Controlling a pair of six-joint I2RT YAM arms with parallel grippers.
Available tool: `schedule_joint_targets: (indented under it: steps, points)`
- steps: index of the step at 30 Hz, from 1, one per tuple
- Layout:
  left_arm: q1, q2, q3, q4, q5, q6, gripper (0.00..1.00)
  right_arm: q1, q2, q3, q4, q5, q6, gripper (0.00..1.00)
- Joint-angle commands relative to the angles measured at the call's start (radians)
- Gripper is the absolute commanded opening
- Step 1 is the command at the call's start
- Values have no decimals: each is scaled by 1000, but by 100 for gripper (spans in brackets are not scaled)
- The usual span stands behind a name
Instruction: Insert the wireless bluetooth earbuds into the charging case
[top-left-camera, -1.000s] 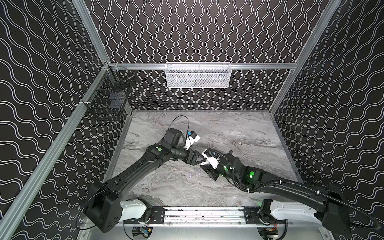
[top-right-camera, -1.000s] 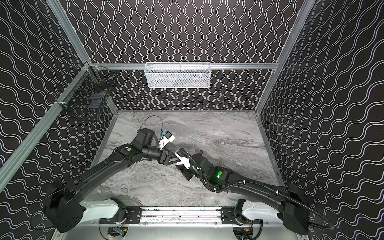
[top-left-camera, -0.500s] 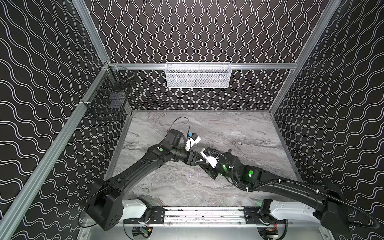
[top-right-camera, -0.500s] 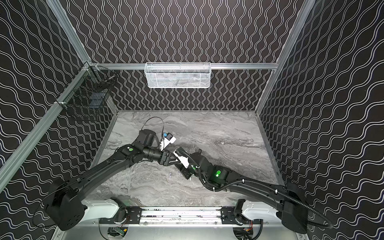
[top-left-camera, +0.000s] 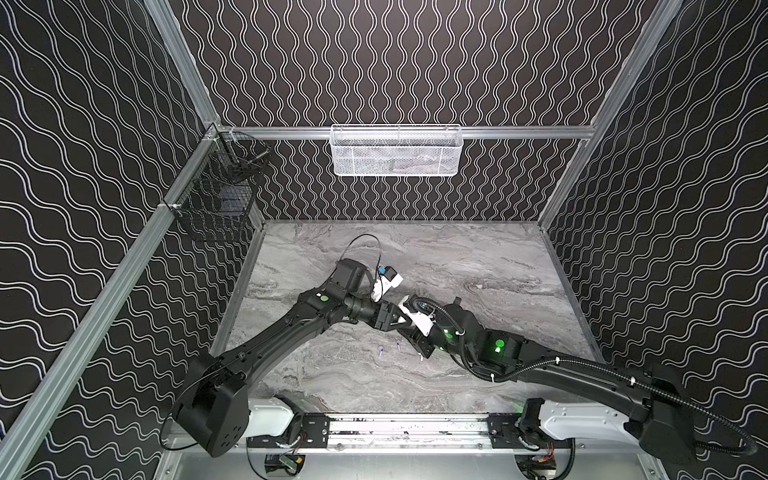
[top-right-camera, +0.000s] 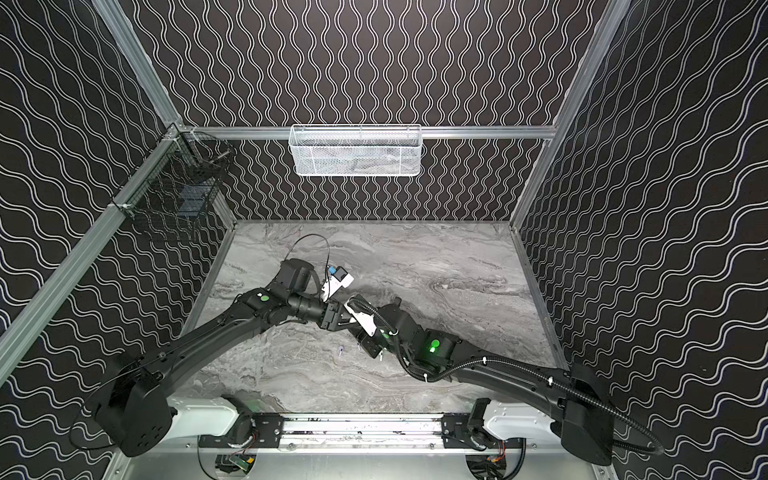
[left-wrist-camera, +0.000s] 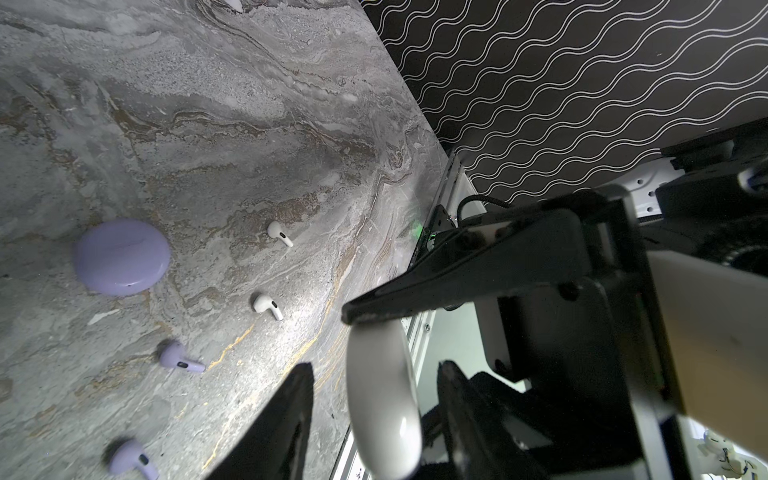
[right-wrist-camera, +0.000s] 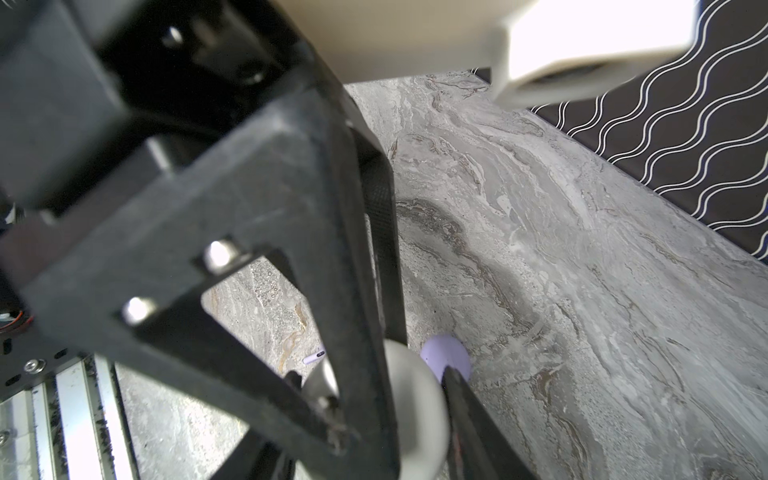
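A round white charging case (left-wrist-camera: 380, 399) hangs above the table with my right gripper (right-wrist-camera: 372, 376) shut on it. My left gripper (left-wrist-camera: 376, 365) is open around the same case (right-wrist-camera: 419, 411), with a gap on each side. Both grippers meet at mid-table, left (top-left-camera: 395, 322) and right (top-left-camera: 409, 328). On the marble lie two white earbuds (left-wrist-camera: 279, 232) (left-wrist-camera: 266, 305) and two lavender earbuds (left-wrist-camera: 178, 357) (left-wrist-camera: 131, 457), just in front of the grippers (top-left-camera: 380, 350). A shut lavender case (left-wrist-camera: 122, 257) rests flat beside them.
A white mesh basket (top-left-camera: 397, 151) hangs on the back wall and a black wire basket (top-left-camera: 216, 199) on the left wall. Patterned walls enclose the marble table (top-left-camera: 478, 257) on three sides. A metal rail (top-left-camera: 407, 428) runs along the front edge.
My left gripper has edged slightly closer to the right gripper. The right arm has edged slightly leftward, its grip unchanged.
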Motion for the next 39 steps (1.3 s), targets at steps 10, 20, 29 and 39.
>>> schedule_joint_targets:
  steps: [10,20,29,39]
  points:
    - [0,24,6,7,14,11,41,1,4,2,19,44,-17,31]
    - [0,28,4,20,26,3,18,0,0,-2,17,56,-14,31]
    - [1,0,-13,77,43,-25,11,0,-27,-29,13,114,39,59]
    - [18,-31,-34,136,61,-52,7,0,-157,-51,-54,109,141,89]
